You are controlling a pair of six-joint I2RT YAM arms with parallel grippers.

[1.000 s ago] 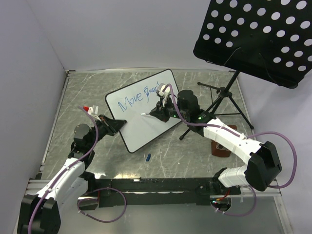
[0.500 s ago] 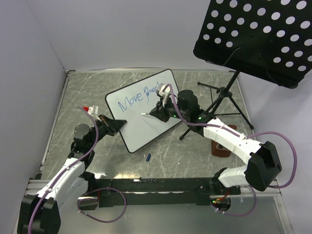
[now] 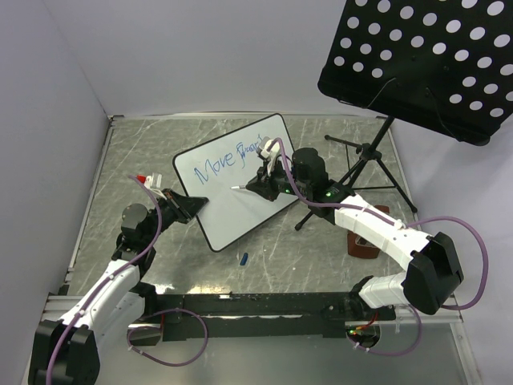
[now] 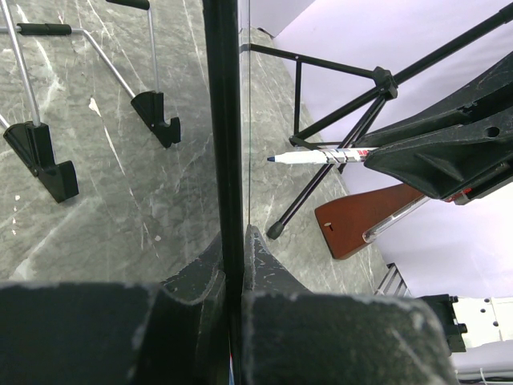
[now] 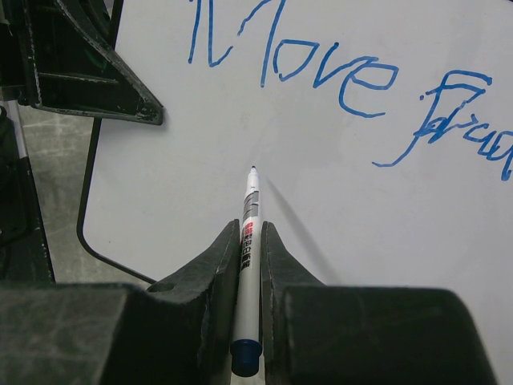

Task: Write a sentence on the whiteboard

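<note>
The whiteboard point(image 3: 232, 210) stands tilted at the table's middle; in the left wrist view it shows edge-on as a black rim point(image 4: 223, 120). My left gripper point(image 3: 195, 202) point(image 4: 232, 241) is shut on its lower left edge. The sentence point(image 3: 228, 162) point(image 5: 321, 76) is in blue near the top edge and reads "Move" plus a second, partly hidden word. My right gripper point(image 3: 255, 184) point(image 5: 250, 228) is shut on a white marker point(image 3: 240, 188) point(image 5: 250, 212) point(image 4: 321, 156). Its tip points at the blank area under "Move", a small gap off the surface.
A black perforated music-stand panel point(image 3: 417, 64) hangs over the back right, its tripod legs point(image 3: 353, 172) spread beside the board. A blue marker cap point(image 3: 243, 258) lies in front of the board. A brown block point(image 3: 365, 242) sits under the right arm.
</note>
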